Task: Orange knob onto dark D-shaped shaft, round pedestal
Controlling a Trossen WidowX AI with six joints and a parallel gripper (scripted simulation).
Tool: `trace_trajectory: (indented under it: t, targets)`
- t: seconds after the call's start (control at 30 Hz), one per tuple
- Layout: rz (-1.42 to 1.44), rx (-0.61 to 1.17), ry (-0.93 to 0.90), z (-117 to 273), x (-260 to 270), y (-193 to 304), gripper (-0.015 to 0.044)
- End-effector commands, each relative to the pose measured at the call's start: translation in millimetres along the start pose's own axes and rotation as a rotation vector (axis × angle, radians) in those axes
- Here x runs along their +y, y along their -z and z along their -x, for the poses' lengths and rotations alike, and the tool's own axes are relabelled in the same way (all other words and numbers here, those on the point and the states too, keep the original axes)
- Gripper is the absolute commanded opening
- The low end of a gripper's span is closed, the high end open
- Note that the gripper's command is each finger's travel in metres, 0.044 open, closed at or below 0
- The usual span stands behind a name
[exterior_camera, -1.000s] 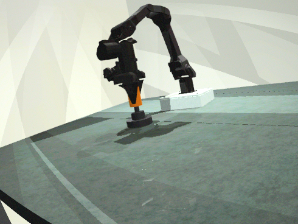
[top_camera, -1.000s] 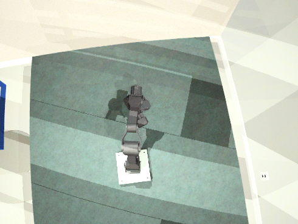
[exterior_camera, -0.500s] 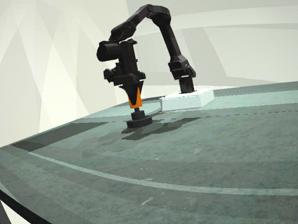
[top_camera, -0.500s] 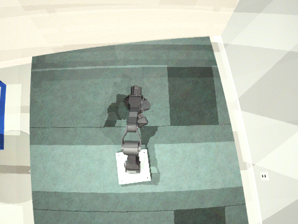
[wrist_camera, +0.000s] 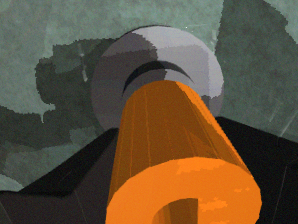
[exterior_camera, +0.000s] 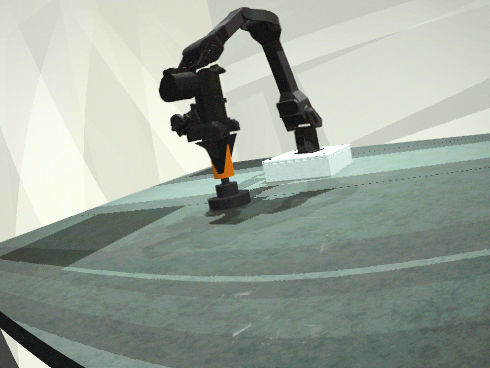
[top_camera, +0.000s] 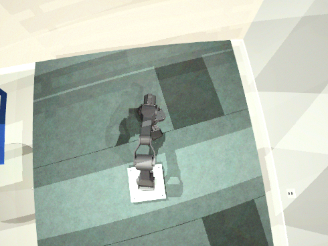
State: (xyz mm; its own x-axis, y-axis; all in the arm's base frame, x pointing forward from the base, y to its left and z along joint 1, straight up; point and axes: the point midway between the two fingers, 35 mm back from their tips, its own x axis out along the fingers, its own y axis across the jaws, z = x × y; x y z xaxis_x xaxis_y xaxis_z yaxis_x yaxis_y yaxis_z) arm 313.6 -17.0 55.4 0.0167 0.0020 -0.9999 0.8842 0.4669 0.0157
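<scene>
Orange knob (exterior_camera: pixel 229 167) (wrist_camera: pixel 167 132) looks tapered (faintly streaked), gripped by the end effector (exterior_camera: pixel 222 165).

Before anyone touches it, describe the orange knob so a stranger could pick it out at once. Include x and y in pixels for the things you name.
Find the white base block (top_camera: pixel 132 195) (exterior_camera: pixel 295 172) and follow the arm up and over to its gripper (exterior_camera: pixel 221 170), above the dark round pedestal (exterior_camera: pixel 240 199) (wrist_camera: pixel 107 75). The knob (exterior_camera: pixel 229 167) (wrist_camera: pixel 155 125) is the orange cylinder between the fingers, its top opening showing a straight side; that orange sets it apart from the black fingers and dark pedestal.
</scene>
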Motion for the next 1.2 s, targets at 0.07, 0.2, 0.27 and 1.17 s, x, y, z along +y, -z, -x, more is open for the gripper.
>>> trace_trajectory:
  t: [0.07, 0.2, 0.27, 1.17]
  targets:
    - [0.040, -0.002, -0.001, -4, 0, 0, 0.0000]
    - [0.017, -0.002, -0.001, -7, 0, 0, 0.0000]
    - [0.003, -0.002, -0.001, -8, 0, 0, 0.0000]
    - [-0.047, -0.001, 0.000, -13, 0, 0, 0.0236]
